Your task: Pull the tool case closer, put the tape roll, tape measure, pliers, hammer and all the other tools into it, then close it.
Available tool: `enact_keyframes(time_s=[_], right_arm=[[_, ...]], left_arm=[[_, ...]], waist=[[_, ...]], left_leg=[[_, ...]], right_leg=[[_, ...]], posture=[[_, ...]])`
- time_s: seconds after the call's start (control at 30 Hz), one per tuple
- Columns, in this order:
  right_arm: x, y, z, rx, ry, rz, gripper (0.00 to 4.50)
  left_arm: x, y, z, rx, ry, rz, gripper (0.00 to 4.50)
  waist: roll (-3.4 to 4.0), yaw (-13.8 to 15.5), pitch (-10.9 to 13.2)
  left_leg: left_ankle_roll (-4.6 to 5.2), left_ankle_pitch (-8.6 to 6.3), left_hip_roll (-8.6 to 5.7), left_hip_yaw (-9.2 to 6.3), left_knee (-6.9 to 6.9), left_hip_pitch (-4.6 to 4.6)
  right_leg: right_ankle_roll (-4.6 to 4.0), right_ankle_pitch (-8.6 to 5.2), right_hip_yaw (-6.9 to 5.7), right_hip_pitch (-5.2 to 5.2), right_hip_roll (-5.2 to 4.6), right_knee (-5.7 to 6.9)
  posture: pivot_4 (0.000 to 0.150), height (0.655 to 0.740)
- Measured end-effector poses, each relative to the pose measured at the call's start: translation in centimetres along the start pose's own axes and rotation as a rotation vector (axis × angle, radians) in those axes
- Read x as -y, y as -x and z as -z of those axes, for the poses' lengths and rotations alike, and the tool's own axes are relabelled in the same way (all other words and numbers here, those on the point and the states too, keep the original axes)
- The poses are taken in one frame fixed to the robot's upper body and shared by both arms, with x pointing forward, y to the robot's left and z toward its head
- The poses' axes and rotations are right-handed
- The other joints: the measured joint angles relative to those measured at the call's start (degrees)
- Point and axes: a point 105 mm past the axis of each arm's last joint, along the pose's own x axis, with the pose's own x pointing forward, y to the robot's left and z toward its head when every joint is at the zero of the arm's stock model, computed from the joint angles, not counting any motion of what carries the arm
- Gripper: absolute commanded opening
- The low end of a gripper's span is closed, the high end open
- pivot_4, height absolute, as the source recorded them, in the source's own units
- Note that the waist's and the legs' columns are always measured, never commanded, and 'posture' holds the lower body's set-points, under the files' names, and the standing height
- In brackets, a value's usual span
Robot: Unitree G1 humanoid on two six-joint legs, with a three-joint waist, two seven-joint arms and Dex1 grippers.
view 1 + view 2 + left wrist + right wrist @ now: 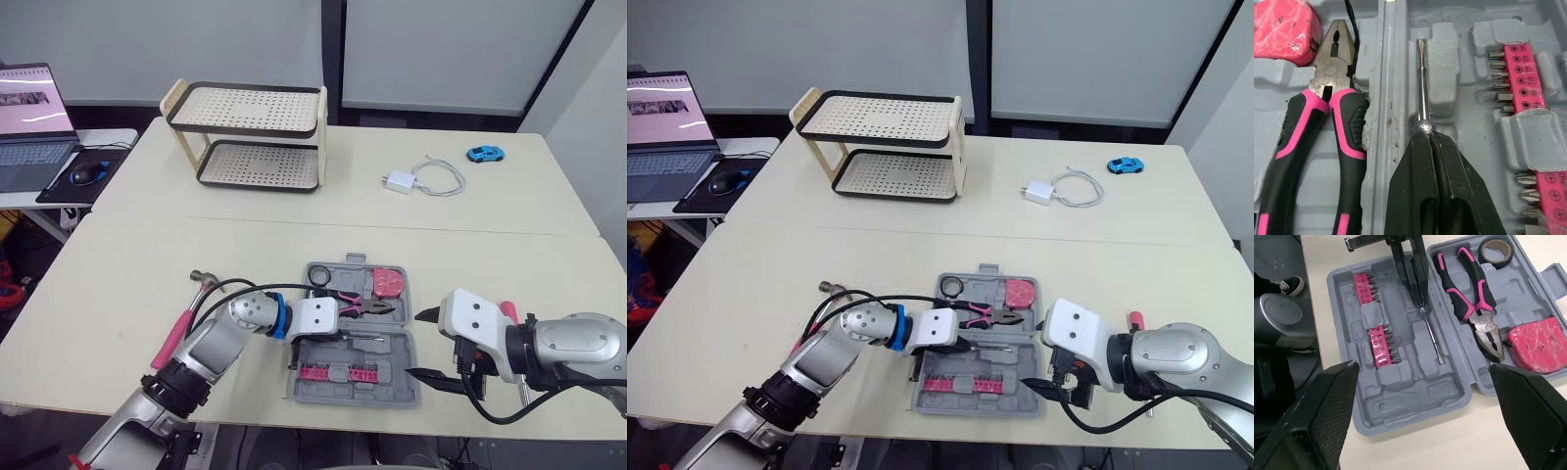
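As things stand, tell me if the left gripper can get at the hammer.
Not yet, probably: the left gripper is shut and empty at the screwdriver in the tool case. The hammer lies uncovered beside that arm; after opening, the way looks free.

readable text: pink plastic bit holder (1525, 73), near half of the open grey plastic tool case (1474, 139): small black marks beside each bit, some readable, such as T15 and T10 | open laptop screen (29, 98), far left: content illegible
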Motion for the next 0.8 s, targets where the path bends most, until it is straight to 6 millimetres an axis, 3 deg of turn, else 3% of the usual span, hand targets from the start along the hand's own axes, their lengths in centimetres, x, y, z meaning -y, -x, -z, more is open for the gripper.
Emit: enact_keyframes(time_s=[0.33, 0.63, 0.8], right_arm=[[-0.1, 0.0, -0.2, 0.014, -0.003, -0.003, 4.50], [1.2, 1.1, -2.0, 0.137, 0.021, 0.077, 4.50], [2.7, 3.9, 0.4, 0.108, 0.009, 0.245, 4.50]], left_arm=[[0.3, 0.6, 0.3, 0.023, 0.039, -0.010, 0.03], [-0.6, 9.2, 1.5, 0.071, 0.156, -0.136, 0.03], [-1.1, 14.7, 3.2, 0.126, 0.293, -0.369, 0.03]], waist=[[0.00, -0.15, -0.03], [0.01, 0.00, -0.02], [0.00, 0.18, -0.02]], left_leg=[[0.00, 0.00, 0.01, -0.03, 0.00, 0.07], [0.00, 0.00, 0.02, -0.05, -0.04, 0.01], [0.12, -0.07, 0.01, -0.02, -0.05, 0.00]], right_leg=[[0.00, 0.00, -0.01, 0.06, 0.02, 0.00], [0.00, 0.00, -0.04, 0.03, -0.01, -0.04], [0.00, -0.01, -0.06, 0.04, -0.04, -0.07]], posture=[[0.150, 0.7350], [0.150, 0.7350], [0.150, 0.7350]])
